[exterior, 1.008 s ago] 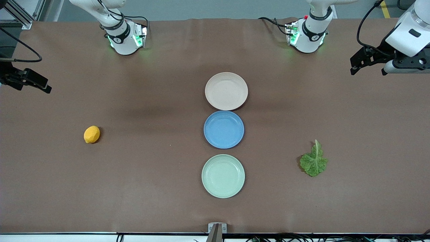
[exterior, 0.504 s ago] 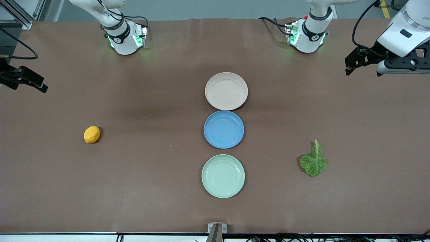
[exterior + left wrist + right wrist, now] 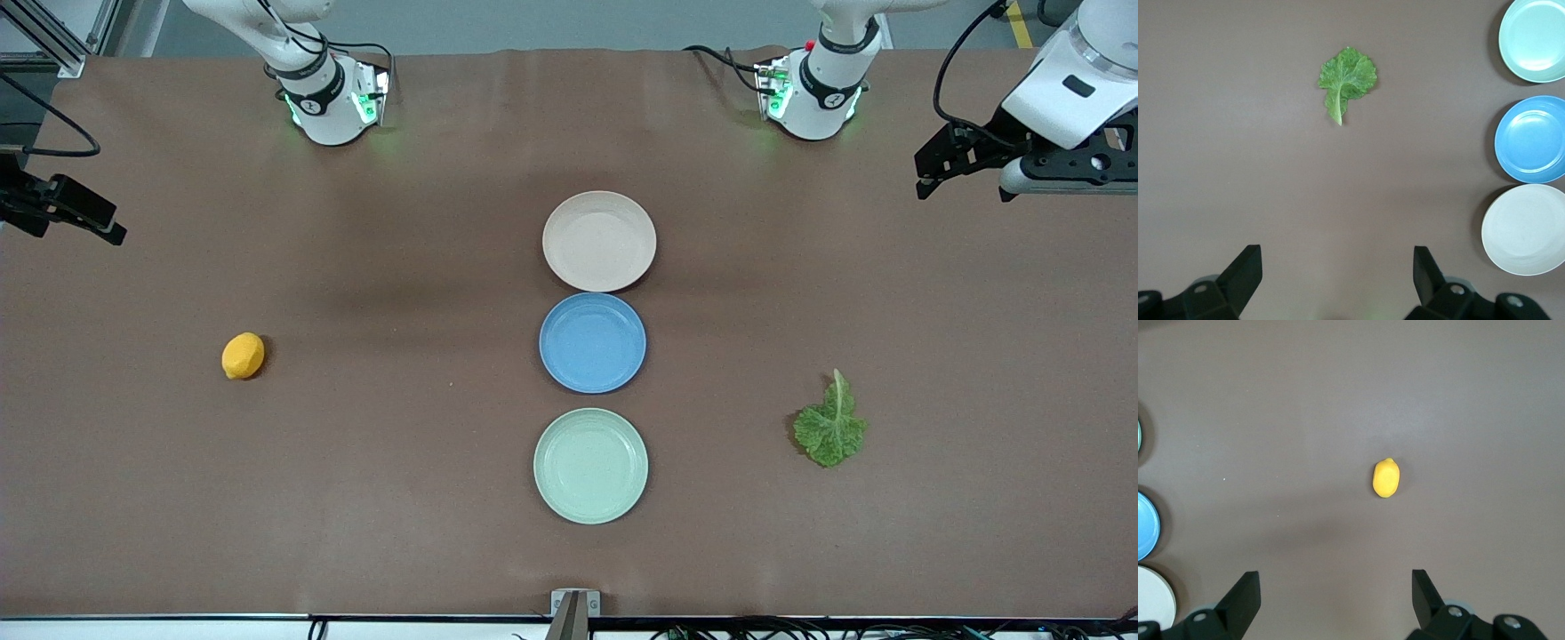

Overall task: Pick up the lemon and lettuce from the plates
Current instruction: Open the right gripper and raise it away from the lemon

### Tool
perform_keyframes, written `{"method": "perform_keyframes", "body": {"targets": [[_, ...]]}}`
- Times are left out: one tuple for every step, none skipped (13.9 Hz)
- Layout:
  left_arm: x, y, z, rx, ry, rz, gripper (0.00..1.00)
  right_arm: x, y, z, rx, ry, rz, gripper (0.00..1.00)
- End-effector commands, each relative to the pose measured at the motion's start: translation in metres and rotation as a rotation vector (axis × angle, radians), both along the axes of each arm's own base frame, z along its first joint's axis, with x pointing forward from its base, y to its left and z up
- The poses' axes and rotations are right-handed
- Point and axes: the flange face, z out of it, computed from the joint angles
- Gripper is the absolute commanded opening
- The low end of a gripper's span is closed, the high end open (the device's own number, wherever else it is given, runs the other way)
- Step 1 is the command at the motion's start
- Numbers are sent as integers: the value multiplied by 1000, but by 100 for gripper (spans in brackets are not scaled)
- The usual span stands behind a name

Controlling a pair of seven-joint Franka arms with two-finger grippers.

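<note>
So the big thing here is that none of the plates has anything on it. The beige plate (image 3: 599, 241), blue plate (image 3: 592, 342) and green plate (image 3: 590, 465) sit in a column down the centre of the front view, beige uppermost and green lowest, and all three are bare. The lemon (image 3: 243, 356) sits on the table (image 3: 427, 533) at mid-height of the frame, well apart from the plates toward the right arm's end. The lettuce (image 3: 830, 427) lies flat a bit lower in the frame, toward the left arm's end. Both are already off the plates like the task wants, though I can't say the task put them there. The right gripper (image 3: 1335, 580) hangs over the table's end on the lemon's side with its fingers spread wide and nothing in them. In its wrist view the lemon is out ahead of the fingers, long axis running roughly crosswise to the line between them, so a squeeze would land on its narrow width. The left gripper (image 3: 1338, 257) is spread and holding nothing too, up over the table's end on the lettuce's side. The leaf lies ahead of it, stem end pointing back toward the fingers and frilly end away. So the right arm has the lemon's side and the left arm the lettuce's.
</note>
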Motion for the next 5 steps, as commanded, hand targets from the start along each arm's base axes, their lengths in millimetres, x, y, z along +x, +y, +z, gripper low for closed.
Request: {"method": "perform_keyframes", "body": {"targets": [[-1,2,12,-6,-22,5,100,0,0,5,-6,-3,1,100],[-1,4,12,-7,-24,3,100,-1,-1,4,-8,-2,1,100],[-1,4,12,-6,-22,3,100,-1,-1,4,-8,-2,-1,100],[-1,4,12,-7,-22,11,100,-1,-1,4,-8,-2,-1,100],[-1,4,13,-7,-24,13,100,0,-1,5,-8,-3,1,100]]}}
